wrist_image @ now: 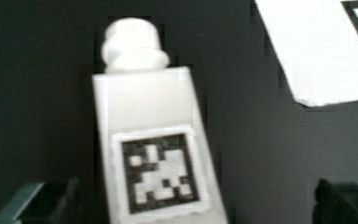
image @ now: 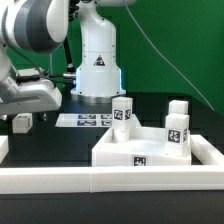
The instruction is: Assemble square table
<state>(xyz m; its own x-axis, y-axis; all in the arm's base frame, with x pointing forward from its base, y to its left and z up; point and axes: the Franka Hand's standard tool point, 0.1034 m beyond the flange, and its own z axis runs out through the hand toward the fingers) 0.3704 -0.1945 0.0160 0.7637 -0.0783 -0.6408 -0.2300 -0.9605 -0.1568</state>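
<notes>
A white robot arm reaches in from the exterior view's left over a black table (image: 60, 140). Its gripper (image: 22, 108) hangs low near that side, jaws spread wide with nothing clamped between them. In the wrist view, a white block leg (wrist_image: 149, 130) lies flat on the black surface directly below the camera, between the two dark fingertips (wrist_image: 23, 196), which stand well apart on either side without touching it. The leg carries a black-and-white square tag on its face and a rounded peg at its far end. A corner of the marker board (wrist_image: 327, 50) shows close beside it. In the exterior view, the same leg (image: 22, 122) appears as a small white block just under the gripper. The square table top (image: 160, 150), white with a raised rim, sits toward the exterior view's right, near the front rail (image: 60, 182). Three more white tagged legs (image: 122, 112) stand upright at or on the top. The marker board (image: 88, 119) lies flat in front of the robot's base (image: 97, 70).
</notes>
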